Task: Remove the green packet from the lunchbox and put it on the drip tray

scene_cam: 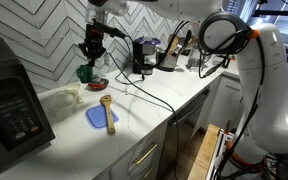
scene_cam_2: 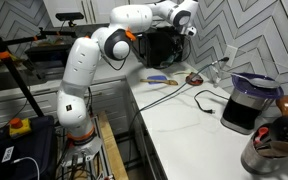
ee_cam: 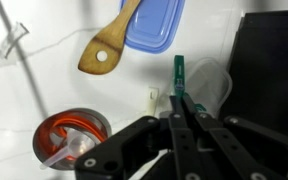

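Note:
My gripper (scene_cam: 88, 60) is shut on the green packet (scene_cam: 84, 73), which hangs from the fingertips above the counter near the clear lunchbox (scene_cam: 72, 94). In the wrist view the green packet (ee_cam: 179, 70) stands edge-on between the closed fingers (ee_cam: 181, 98), over the translucent lunchbox (ee_cam: 212, 86). The black microwave (scene_cam: 12, 100) stands beside the lunchbox; its dark body fills the wrist view's right side (ee_cam: 274, 70). In an exterior view the gripper (scene_cam_2: 185, 32) hangs in front of the microwave (scene_cam_2: 159, 45).
A small dark red dish (ee_cam: 72, 135) sits close to the lunchbox. A blue square plate (scene_cam: 97, 118) with a wooden spoon (scene_cam: 107, 108) lies nearer the counter edge. A cable (scene_cam: 144, 95) runs across the counter. Appliances (scene_cam: 144, 55) stand at the far end.

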You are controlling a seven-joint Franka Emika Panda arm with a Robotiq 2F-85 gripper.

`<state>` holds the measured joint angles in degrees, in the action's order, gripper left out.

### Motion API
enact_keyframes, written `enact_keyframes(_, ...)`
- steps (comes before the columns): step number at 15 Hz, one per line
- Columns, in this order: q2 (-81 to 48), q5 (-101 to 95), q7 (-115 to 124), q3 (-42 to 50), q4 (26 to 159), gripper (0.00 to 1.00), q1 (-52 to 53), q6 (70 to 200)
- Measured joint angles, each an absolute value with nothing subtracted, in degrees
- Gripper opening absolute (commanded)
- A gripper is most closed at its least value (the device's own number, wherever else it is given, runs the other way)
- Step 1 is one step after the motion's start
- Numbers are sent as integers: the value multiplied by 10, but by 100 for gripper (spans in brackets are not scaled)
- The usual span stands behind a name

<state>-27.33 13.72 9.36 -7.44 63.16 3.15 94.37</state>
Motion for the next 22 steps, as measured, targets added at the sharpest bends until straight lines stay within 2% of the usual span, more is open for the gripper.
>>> enact_keyframes(8,-158,136,109,-45,842,1,21,1066)
enact_keyframes(9,-144,136,107,-41,871,6,21,1093)
enact_keyframes(12,-111,137,83,-33,938,6,17,1158)
enact_keyframes(15,-100,137,79,-33,953,6,17,1162)
enact_keyframes(16,-99,137,79,-33,953,1,17,1162)
enact_keyframes(22,-82,150,73,-18,962,1,6,1148)
